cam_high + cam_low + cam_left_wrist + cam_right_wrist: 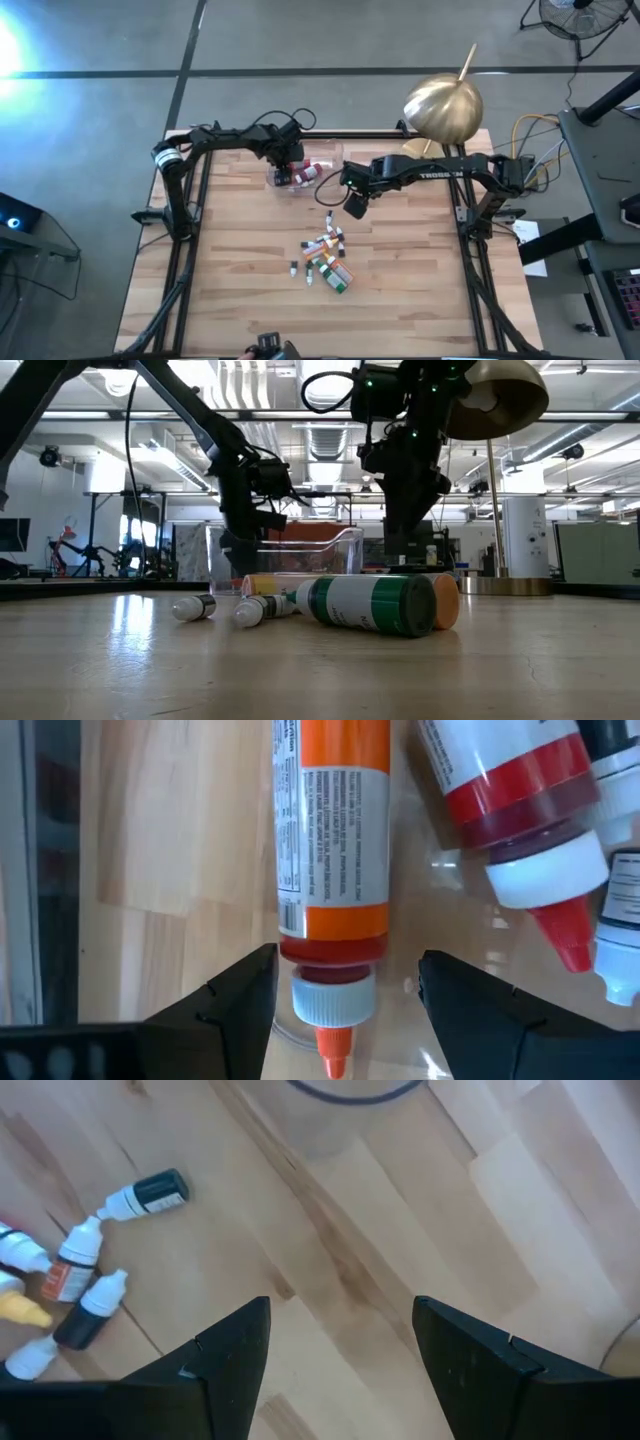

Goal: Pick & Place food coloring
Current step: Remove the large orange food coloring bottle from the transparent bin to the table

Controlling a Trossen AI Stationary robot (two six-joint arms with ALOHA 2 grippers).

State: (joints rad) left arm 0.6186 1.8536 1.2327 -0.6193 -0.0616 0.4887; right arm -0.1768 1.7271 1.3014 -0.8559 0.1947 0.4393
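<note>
Wooden plank worktop (230, 290) on grey floor. Bottles (328, 258) scattered mid-worktop; more in tray (290, 177). Left tool (283, 160) wide, empty, over tray; right tool (355, 205) wide, empty, above bare wood

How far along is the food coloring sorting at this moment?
Done: a few bottles lie in the clear plastic tray, including an orange-labelled dropper bottle. In hand: nothing; the left gripper is open over the tray, the right gripper open above bare wood. Left: the pile of small bottles mid-table.
</note>
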